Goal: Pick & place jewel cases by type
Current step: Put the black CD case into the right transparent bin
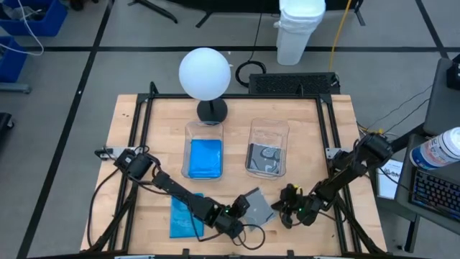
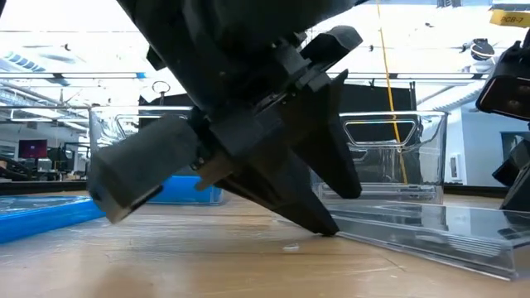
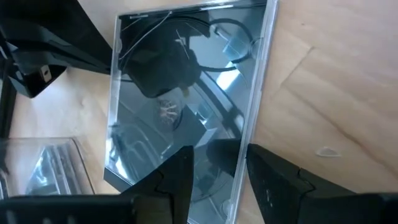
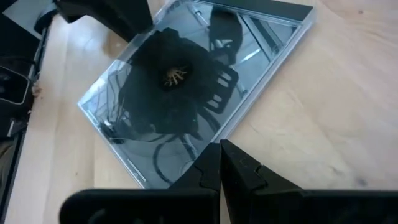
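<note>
The left end effector, fingers spread, straddles the near edge of the clear jewel case, which lies flat on the worktop just ahead of it. The right end effector, fingers pressed together, hovers just short of the same case. Closing on so thin an edge may skid the case away, and the two arms look near enough to collide.

Bright even light, glare on clear case
</note>
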Robot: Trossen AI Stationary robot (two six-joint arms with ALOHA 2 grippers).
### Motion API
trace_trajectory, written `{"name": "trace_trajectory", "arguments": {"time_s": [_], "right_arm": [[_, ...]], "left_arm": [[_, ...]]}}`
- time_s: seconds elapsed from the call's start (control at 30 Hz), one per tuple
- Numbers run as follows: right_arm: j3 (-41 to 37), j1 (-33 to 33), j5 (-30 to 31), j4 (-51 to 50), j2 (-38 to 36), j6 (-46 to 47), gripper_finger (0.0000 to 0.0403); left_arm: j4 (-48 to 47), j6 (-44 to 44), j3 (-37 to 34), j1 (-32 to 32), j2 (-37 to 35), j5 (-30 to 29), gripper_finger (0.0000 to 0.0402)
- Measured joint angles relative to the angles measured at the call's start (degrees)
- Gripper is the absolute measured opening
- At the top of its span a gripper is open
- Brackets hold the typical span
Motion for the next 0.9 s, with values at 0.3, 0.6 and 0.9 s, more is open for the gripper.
{"name": "trace_trajectory", "arguments": {"time_s": [0.3, 0.6, 0.9], "right_arm": [[0.09, 0.13, 1.48, 3.42, 2.64, -2.43, 0.0000], [0.24, 0.07, 2.37, 3.59, 2.82, -1.91, 0.0000], [0.29, 0.04, 2.99, 3.70, 2.86, -1.91, 0.0000]], "left_arm": [[4.92, 0.66, -0.13, 0.66, -0.01, 2.71, 0.0157], [10.65, 1.26, -0.07, 0.96, 0.18, 3.13, 0.0157], [11.36, 3.20, -0.07, 0.96, 0.24, 1.29, 0.0157]]}}
